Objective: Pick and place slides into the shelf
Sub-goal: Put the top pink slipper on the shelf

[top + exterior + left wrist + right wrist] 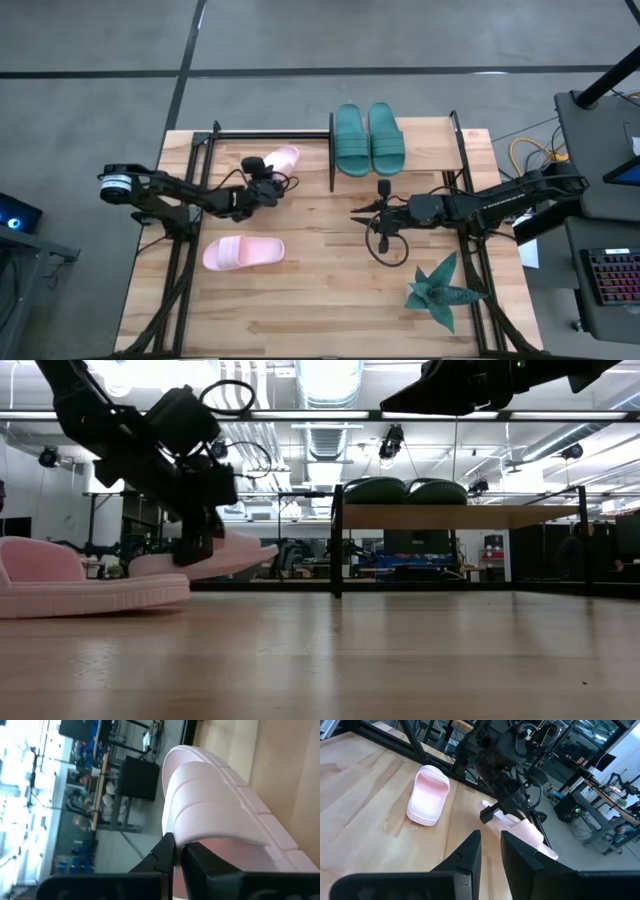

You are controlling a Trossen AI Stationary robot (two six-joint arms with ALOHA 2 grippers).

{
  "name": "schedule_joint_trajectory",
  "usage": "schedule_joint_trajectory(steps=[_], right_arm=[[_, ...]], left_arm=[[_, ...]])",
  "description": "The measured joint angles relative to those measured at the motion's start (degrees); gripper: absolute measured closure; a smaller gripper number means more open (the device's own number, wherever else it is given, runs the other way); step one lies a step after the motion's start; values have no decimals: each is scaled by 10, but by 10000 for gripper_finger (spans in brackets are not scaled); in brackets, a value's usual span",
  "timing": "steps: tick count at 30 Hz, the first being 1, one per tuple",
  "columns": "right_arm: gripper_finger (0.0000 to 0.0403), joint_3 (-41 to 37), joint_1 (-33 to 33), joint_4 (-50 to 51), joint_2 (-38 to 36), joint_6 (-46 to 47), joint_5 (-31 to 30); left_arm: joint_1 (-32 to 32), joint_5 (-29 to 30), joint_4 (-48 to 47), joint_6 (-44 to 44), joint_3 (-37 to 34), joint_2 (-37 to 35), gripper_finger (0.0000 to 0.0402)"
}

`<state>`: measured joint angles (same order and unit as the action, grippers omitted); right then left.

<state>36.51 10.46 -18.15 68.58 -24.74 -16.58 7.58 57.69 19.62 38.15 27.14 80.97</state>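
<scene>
My left end effector (pixel 268 187) is clamped on a pale pink slide's (pixel 283 160) strap; I should lift level toward the shelf (pixel 425 135) beside the teal pair (pixel 368 139); right end effector (pixel 362 219) narrow, empty.

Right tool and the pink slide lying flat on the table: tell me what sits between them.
Nothing; the high view shows only bare tabletop between the right tool and the flat pink slide.
</scene>
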Motion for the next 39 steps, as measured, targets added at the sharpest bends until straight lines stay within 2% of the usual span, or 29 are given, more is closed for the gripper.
schedule_joint_trajectory(steps=[8,12,15,20,31,39], right_arm=[[339,0,0,0,0,-66,0],[335,0,0,0,0,-100,-8],[320,0,0,1,0,-140,-43],[282,0,0,0,0,-191,-88],[203,0,0,3,0,-267,-90],[186,0,0,2,0,-309,-90]], left_arm=[[-10,2,-38,28,46,-5,398],[-23,47,-86,31,73,-5,398],[-39,72,-121,29,94,-5,398],[-68,73,-139,27,134,-5,398],[-140,72,-192,27,212,-5,398],[-188,71,-192,28,246,-5,398]])
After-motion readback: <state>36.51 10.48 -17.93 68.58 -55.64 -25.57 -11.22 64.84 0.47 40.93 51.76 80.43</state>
